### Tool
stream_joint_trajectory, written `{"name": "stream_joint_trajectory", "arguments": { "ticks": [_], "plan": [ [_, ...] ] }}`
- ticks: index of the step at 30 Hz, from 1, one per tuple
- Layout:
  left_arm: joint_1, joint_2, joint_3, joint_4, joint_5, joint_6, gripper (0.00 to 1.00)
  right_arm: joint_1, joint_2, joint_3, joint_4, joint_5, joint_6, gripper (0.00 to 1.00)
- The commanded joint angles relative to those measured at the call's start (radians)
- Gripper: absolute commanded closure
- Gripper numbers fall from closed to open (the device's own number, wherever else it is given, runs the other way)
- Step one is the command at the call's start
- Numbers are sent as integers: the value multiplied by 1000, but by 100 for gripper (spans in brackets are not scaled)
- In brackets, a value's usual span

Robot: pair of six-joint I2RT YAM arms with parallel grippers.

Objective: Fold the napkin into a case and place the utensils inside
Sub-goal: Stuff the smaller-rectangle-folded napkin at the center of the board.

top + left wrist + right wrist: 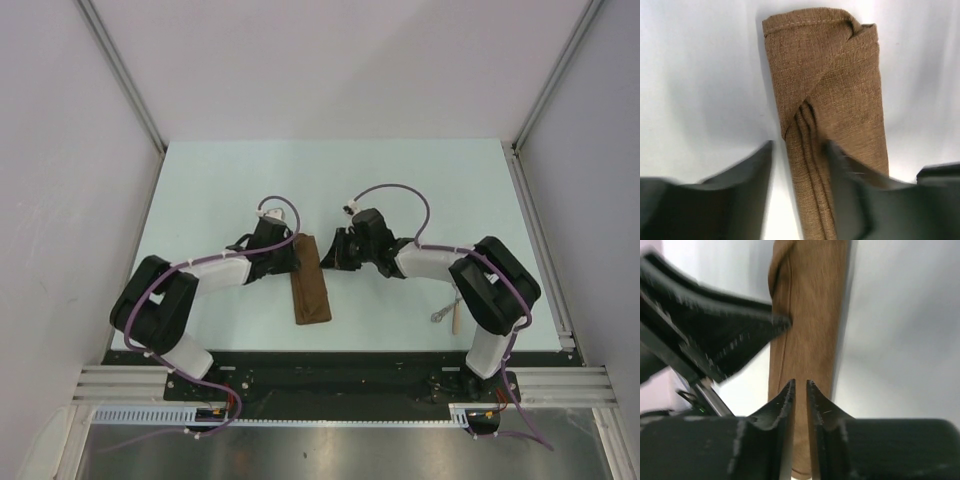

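The napkin (310,290) is a brown cloth folded into a narrow strip, lying lengthwise mid-table. My left gripper (293,252) is at the strip's far left edge and my right gripper (335,250) at its far right edge. In the left wrist view the napkin (830,85) shows a diagonal flap and pleats. The left gripper (797,150) is open, straddling the pleated edge. In the right wrist view the right gripper (800,385) hovers over the napkin (810,315), jaws parted by a narrow slit with nothing between them. The utensils (450,314), a tan handle and a silver piece, lie by the right arm's elbow, partly hidden.
The pale table (330,180) is walled by white panels left, right and behind. A metal rail (340,385) runs along the near edge at the arm bases. One finger of the left gripper (730,335) shows blurred in the right wrist view, close to the right jaws.
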Motion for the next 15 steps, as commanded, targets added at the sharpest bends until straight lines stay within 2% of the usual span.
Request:
{"name": "stream_joint_trajectory", "arguments": {
  "ticks": [1, 3, 4, 6, 8, 11, 12, 14, 15],
  "plan": [
    [34, -14, -80, 94, 60, -13, 68, 77, -33, 29, -88, 63, -123, 75],
    [41, -23, -91, 116, 102, -16, 76, 118, -27, 46, -139, 98, -163, 71],
    [47, -23, -97, 123, 127, -19, 87, 128, -23, 55, -151, 109, -171, 69],
    [50, -29, -101, 140, 141, -22, 99, 152, -21, 84, -185, 136, -197, 66],
    [50, -43, -101, 145, 152, -25, 99, 175, -27, 115, -262, 188, -211, 65],
    [50, -63, -88, 111, 144, -36, 70, 197, -29, 147, -311, 241, -243, 59],
    [50, -94, -94, 85, 132, -42, 54, 210, -24, 171, -340, 248, -247, 57],
    [52, -149, -104, 55, 80, -67, 41, 229, -4, 202, -387, 284, -267, 55],
    [55, -225, -109, -17, 67, -79, 34, 246, 8, 240, -407, 291, -271, 53]
  ]
}}
